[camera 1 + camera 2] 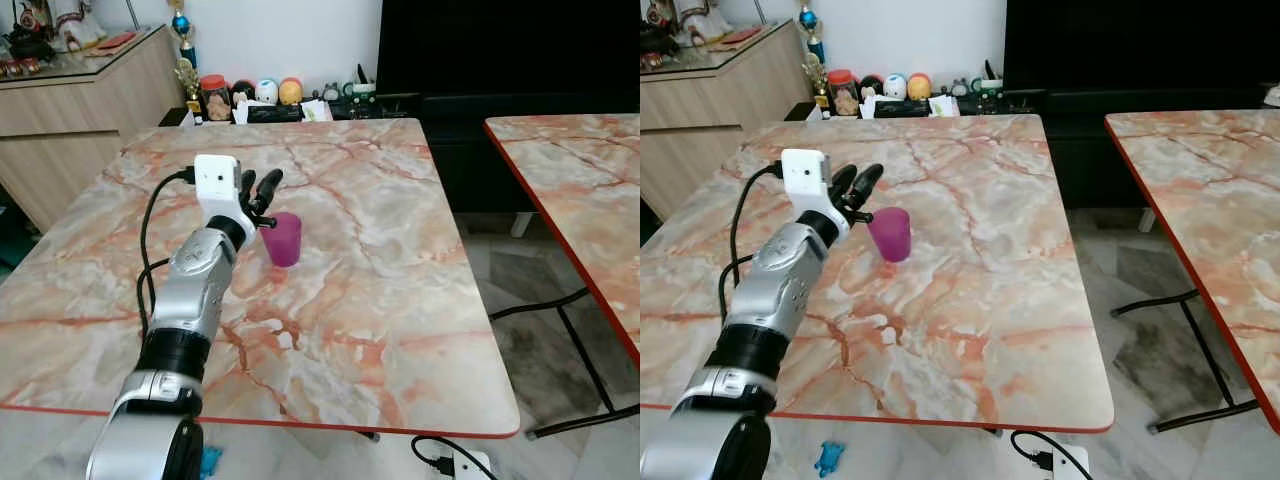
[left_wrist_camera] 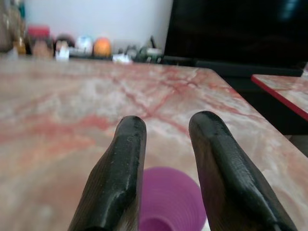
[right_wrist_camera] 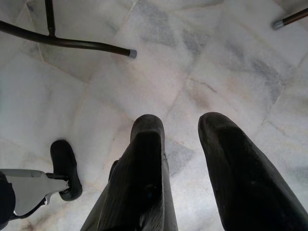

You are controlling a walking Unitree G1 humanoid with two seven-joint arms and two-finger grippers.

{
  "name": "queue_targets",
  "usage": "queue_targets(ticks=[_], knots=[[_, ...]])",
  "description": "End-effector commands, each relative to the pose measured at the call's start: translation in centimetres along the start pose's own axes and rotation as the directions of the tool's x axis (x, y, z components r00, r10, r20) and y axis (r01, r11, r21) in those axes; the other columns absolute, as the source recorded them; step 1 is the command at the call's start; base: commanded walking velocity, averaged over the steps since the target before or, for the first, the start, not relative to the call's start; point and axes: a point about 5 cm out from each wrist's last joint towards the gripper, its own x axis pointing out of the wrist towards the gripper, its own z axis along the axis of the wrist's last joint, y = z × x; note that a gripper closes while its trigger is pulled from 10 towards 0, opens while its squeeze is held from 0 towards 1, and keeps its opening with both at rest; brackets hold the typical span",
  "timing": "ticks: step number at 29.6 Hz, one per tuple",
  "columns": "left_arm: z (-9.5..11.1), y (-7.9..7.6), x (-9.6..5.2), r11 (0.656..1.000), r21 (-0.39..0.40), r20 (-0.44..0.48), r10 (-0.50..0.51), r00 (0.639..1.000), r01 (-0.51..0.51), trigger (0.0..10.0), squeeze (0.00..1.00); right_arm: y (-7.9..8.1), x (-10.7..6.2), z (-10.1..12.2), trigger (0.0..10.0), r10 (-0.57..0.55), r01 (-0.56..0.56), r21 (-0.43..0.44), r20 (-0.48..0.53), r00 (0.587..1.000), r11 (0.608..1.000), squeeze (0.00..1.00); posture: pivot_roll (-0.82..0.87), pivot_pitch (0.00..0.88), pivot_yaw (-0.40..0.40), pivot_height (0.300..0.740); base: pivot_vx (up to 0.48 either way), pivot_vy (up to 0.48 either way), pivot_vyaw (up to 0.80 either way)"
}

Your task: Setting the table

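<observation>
A purple cup (image 1: 285, 238) stands upright on the marble table (image 1: 380, 300), a little right of its middle. My left gripper (image 1: 262, 195) is stretched out over the table, just left of the cup and slightly above its rim, with its fingers apart and nothing between them. In the left wrist view the cup (image 2: 166, 199) lies low between the two black fingers (image 2: 120, 168), and they do not touch it. In the right wrist view my right gripper (image 3: 180, 130) hangs open over the tiled floor.
A second marble table (image 1: 580, 170) stands to the right across a gap of floor. Beyond the far edge are a low shelf of jars and toys (image 1: 270, 95), a dark TV (image 1: 500, 45) and a wooden cabinet (image 1: 70, 110). A power strip (image 1: 465, 465) lies on the floor.
</observation>
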Motion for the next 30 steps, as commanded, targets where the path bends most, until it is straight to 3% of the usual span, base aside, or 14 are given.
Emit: queue_targets(ticks=[1, 3, 11, 12, 19, 20, 30], knots=[[0.2, 0.2, 0.8, 1.0, -0.009, -0.061, 0.027, 0.998, -0.028, 10.0, 0.0, 0.5, 0.0, -0.2, 10.0, 0.013, -0.014, -0.021, -0.02, 1.0, 1.0, 0.0, 0.05, 0.003, 0.063, 0.74, 0.0, 0.0, 0.0], [0.1, 0.2, 1.5, 0.996, -0.046, -0.125, 0.068, 0.99, -0.074, 10.0, 0.0, 0.7, 0.0, -0.2, 10.0, 0.021, -0.022, -0.041, -0.021, 1.0, 0.999, 0.0, 0.05, 0.007, 0.066, 0.74, 0.0, 0.0, 0.0], [1.8, 0.3, 2.8, 0.991, -0.047, -0.152, 0.115, 0.982, -0.123, 10.0, 0.0, 1.1, -0.1, -0.5, 10.0, 0.027, -0.029, -0.039, -0.028, 0.999, 0.999, 0.0, 0.05, 0.021, 0.079, 0.74, 0.0, 0.0, 0.0], [1.8, 0.5, 2.9, 0.989, -0.035, -0.184, 0.133, 0.974, -0.142, 10.0, 1.0, 1.2, -0.1, -0.6, 10.0, 0.028, -0.029, -0.038, -0.03, 0.999, 0.999, 0.0, 0.05, 0.025, 0.084, 0.74, 0.0, 0.0, 0.0], [1.3, 0.7, 2.9, 0.988, -0.006, -0.25, 0.148, 0.957, -0.154, 10.0, 1.0, 1.3, -0.2, -0.8, 10.0, 0.029, -0.03, -0.032, -0.032, 0.999, 0.999, 0.0, 0.05, 0.026, 0.091, 0.74, 0.0, 0.0, 0.0], [1.1, 0.6, 2.9, 0.989, -0.002, -0.256, 0.145, 0.956, -0.151, 10.0, 0.0, 1.2, -0.2, -0.8, 10.0, 0.028, -0.03, -0.034, -0.032, 0.999, 0.999, 0.0, 0.05, 0.026, 0.089, 0.74, 0.0, 0.0, 0.0], [-0.8, 0.3, 2.6, 0.978, -0.115, -0.331, 0.129, 0.935, -0.176, 10.0, 0.0, 1.5, -0.2, -0.6, 10.0, 0.031, -0.031, -0.04, -0.022, 0.999, 0.999, 0.0, 0.05, 0.033, 0.096, 0.74, 0.0, 0.0, 0.0]])
